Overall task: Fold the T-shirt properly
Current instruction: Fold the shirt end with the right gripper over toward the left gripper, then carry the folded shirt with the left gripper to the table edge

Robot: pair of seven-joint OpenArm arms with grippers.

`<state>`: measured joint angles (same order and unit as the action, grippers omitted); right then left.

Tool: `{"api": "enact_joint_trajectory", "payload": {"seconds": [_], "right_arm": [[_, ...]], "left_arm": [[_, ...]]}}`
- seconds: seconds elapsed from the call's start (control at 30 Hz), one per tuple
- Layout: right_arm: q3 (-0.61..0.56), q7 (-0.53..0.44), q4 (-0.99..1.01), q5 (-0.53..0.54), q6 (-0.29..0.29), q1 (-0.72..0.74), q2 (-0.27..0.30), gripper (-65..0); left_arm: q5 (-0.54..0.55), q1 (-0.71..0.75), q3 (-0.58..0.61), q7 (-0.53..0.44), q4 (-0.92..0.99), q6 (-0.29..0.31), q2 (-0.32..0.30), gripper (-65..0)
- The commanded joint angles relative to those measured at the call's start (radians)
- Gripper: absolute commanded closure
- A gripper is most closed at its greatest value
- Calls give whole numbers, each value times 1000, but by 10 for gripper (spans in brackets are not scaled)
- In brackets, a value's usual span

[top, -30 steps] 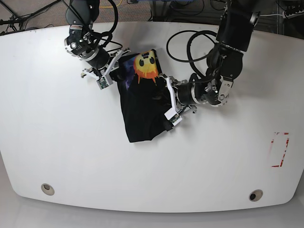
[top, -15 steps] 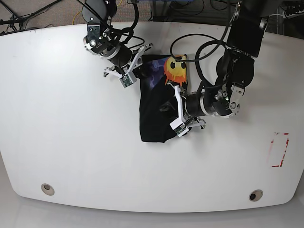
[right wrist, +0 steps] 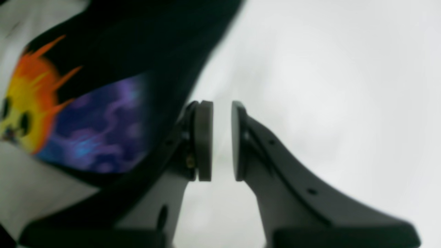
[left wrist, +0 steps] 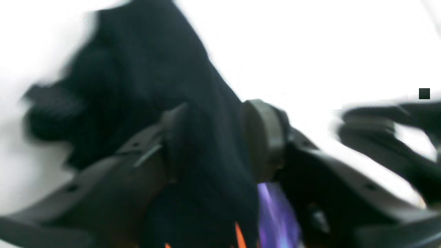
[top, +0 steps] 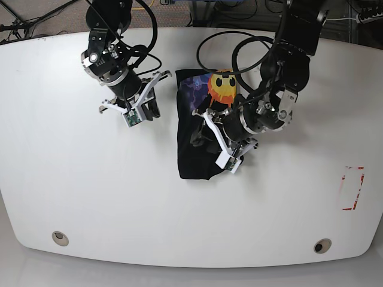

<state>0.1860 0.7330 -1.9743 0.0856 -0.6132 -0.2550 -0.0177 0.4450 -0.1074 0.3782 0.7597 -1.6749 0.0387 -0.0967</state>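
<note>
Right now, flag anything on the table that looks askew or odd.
The T-shirt lies as a narrow bundle, wider at the print end and uneven along its bottom edge, not a squared fold. Cloth sits beneath the empty left gripper jaws; the right gripper is off it, holding nothing.

T-shirt (left wrist: 144, 86) — beneath open jaws — blurred.

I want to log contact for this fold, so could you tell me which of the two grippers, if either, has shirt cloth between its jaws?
Neither; the left gripper has the black T-shirt beneath its open jaws; the right gripper has only bare table showing through its narrow gap.
</note>
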Motion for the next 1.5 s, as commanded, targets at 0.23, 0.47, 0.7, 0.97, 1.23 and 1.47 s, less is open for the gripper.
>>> {"api": "enact_joint_trajectory", "payload": {"seconds": [0.23,0.47,0.7,0.97,1.23,1.47], "right_arm": [[30,-11,-18,15,-4,26,23,-87],[43,-11,-18,15,-4,24,22,-87],[43,-11,-18,16,-6,13,22,-87],[50,-11,-20,16,-6,12,22,-87],[59,-11,-21,15,-6,1,22,-87],[59,-11,-29,15,-6,-13,22,-87]], "left_arm": [[-329,97,265,-273,3,-262,25,-407],[-414,122,281,-355,150,-388,71,-433],[-414,125,249,-428,344,-388,73,-433],[-381,150,193,-432,401,-368,1,-433],[-240,200,78,-431,381,-211,-196,-429],[-196,249,-60,-431,401,-75,-381,-428]]}}
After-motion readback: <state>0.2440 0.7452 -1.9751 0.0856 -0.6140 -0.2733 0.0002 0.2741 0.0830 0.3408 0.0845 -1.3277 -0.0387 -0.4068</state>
